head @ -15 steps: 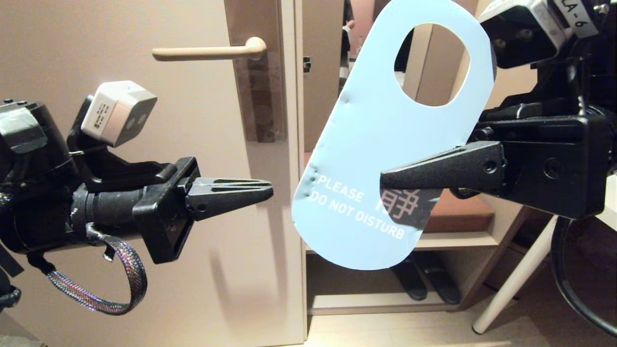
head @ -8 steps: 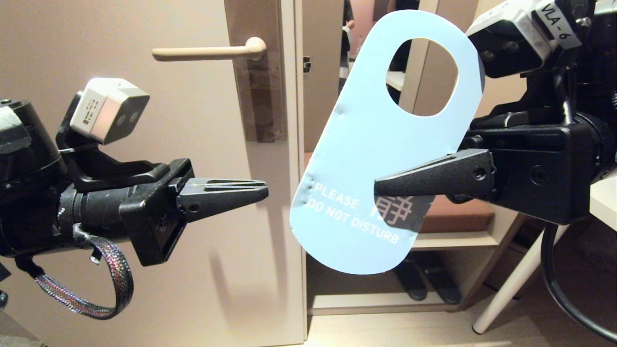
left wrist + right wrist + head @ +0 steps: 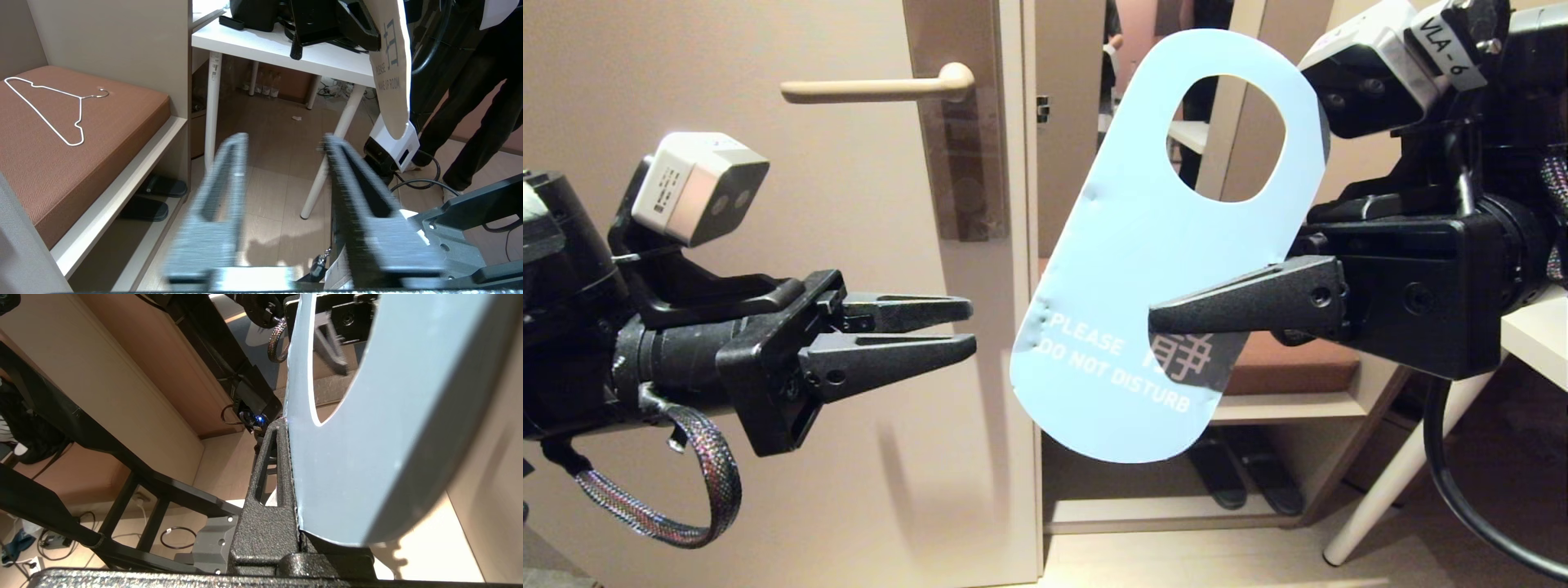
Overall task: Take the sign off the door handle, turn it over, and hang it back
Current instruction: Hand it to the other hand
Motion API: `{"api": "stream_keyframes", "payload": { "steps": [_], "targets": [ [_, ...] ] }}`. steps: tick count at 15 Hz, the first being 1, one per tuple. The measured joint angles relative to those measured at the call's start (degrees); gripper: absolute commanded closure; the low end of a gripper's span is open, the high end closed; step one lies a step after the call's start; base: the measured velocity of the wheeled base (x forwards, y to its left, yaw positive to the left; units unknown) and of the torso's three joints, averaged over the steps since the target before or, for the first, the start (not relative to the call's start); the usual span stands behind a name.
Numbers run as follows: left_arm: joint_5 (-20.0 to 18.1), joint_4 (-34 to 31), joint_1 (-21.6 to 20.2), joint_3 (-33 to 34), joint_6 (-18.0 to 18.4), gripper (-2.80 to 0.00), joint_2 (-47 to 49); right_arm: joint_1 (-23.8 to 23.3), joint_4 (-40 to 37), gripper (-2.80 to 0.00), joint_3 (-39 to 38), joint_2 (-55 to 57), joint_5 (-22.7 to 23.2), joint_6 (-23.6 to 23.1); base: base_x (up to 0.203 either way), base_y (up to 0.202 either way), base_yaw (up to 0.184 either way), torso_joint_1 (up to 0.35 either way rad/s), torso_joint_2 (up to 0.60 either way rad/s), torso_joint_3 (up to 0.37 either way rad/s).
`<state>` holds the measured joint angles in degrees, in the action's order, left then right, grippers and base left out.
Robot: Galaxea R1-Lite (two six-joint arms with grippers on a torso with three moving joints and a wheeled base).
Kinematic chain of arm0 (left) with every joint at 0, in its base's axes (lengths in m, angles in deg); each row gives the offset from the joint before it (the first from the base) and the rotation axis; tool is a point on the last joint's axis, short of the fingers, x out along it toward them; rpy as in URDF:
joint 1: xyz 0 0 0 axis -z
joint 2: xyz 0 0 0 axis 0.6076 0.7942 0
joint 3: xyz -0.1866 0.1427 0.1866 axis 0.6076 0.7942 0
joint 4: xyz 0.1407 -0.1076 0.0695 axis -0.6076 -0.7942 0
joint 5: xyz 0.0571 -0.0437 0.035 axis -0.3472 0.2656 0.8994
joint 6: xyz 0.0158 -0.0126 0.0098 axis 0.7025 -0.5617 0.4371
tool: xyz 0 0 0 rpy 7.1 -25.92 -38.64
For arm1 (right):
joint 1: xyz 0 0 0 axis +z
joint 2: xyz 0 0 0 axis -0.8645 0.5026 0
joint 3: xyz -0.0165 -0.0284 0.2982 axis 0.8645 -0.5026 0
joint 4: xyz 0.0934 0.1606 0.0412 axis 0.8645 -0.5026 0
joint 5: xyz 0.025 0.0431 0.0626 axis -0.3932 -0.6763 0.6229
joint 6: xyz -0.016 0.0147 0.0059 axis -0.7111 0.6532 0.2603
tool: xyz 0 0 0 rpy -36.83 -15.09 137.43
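sign [image 3: 1143, 269]: light blue face showing, tilted, off the handle, big hole uppermost
door handle [image 3: 874, 87]: cream lever, horizontal, bare

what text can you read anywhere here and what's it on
"PLEASE DO NOT DISTURB", white, beside a large Chinese character: light blue face of the sign held in the right tool.
"MAKE UP ROOM": the sign's beige face, left wrist view.
"VLA-6": label on the right wrist camera.
Sticker on the left wrist camera: too small to read.

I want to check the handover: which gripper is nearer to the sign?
Right. The right gripper is shut on the sign; the left gripper is open beside it, apart, not touching.
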<state>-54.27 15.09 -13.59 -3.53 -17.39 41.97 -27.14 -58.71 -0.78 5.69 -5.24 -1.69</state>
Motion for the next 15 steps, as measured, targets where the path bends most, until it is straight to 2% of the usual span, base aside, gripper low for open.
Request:
{"api": "stream_keyframes", "payload": {
  "steps": [7,9,11,15],
  "targets": [
    [-0.8,-0.4,0.1,-0.2,-0.6,-2.80,-0.9,0.3,0.0,0.00,0.5,0.6,-0.1,-0.2,0.000,0.000,0.000,0.000,0.00,0.000],
    [-2.3,-0.5,0.0,-0.2,-3.5,-2.80,-1.6,1.1,0.1,0.00,0.8,1.2,-0.1,-0.3,0.000,0.000,0.000,0.000,0.00,0.000],
    [-2.6,-0.8,0.1,-0.2,-4.6,-2.80,-2.4,2.1,0.2,0.00,1.5,2.0,-0.2,-0.5,0.000,0.000,0.000,0.000,0.00,0.000],
    [-2.6,-2.6,0.2,0.0,-4.7,-2.80,-3.1,3.0,0.3,0.00,3.3,4.3,-0.5,-6.8,0.000,0.000,0.000,0.000,0.00,0.000]
  ]
}}
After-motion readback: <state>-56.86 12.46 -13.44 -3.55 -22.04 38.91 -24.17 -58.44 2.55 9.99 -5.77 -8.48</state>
